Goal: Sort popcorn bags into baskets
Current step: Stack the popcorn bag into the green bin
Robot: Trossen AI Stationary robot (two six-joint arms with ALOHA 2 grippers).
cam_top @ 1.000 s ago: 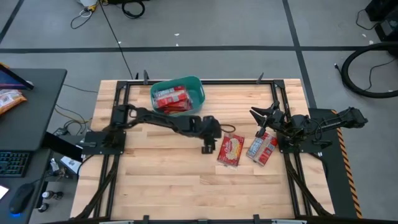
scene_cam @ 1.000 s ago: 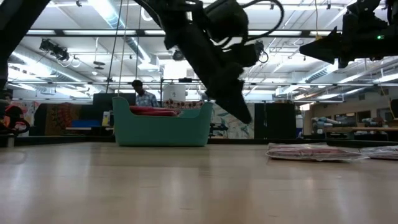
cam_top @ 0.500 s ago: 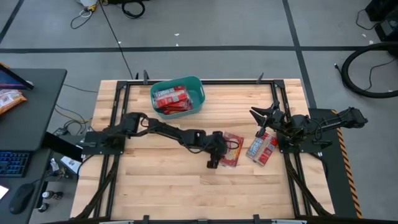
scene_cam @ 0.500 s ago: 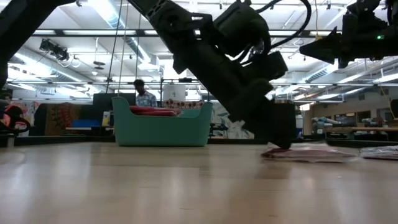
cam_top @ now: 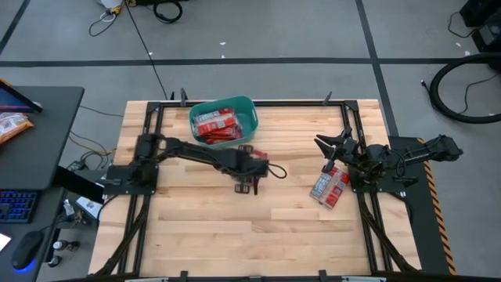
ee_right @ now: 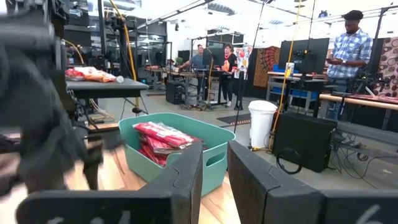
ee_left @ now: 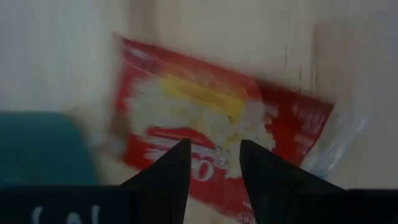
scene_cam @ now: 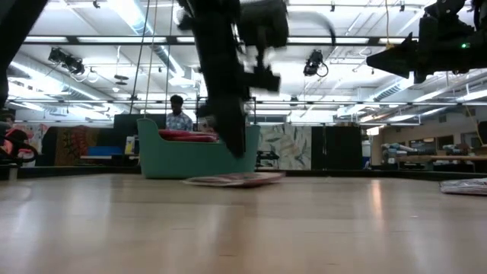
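The near half of the pale wooden counter (cam_top: 235, 235) lies bare and passable. At the far edge, the teal plastic tub (cam_top: 225, 121) blocks the way, the dark left arm (cam_top: 196, 153) stretching just before it. One red packet (cam_top: 329, 186) lies at the right.

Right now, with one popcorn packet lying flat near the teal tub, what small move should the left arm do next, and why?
Probably lower the left gripper and close its jaws on the popcorn packet. The packet lies flat on the table, just short of the teal tub, and the jaws stand open above it, not gripping. The right gripper waits at the table's right.
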